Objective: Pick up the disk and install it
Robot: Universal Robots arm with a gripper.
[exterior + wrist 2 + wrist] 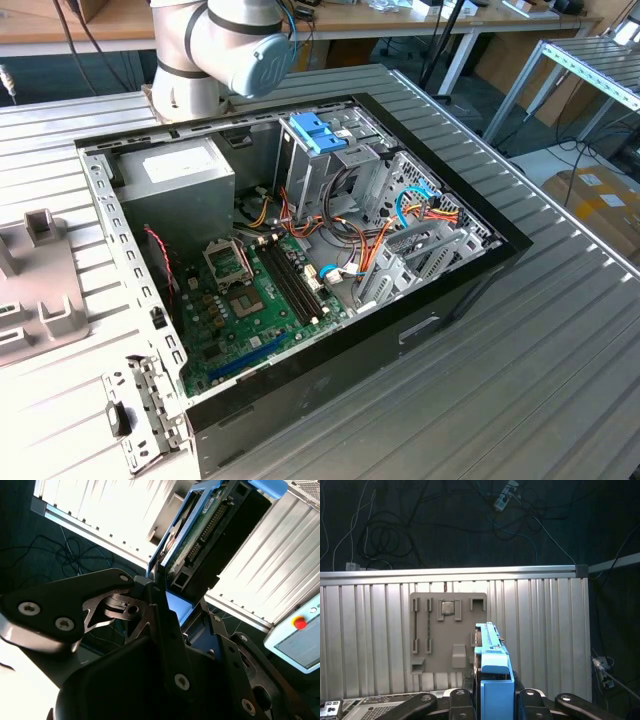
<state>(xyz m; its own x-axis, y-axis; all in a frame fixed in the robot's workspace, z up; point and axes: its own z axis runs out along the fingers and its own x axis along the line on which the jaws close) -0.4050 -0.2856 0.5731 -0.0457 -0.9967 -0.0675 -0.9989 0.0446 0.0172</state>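
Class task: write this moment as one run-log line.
tool: shut on disk | disk: held above ribbed table | grey holder: on table | install: not done

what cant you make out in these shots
- First wrist view: the disk stands edge-on with its broad faces turned away, and its held end is behind the gripper.
- Exterior view: the arm is cut off by the top edge.
- Exterior view: the drive cage has its bays hidden by its own walls and blue handles.
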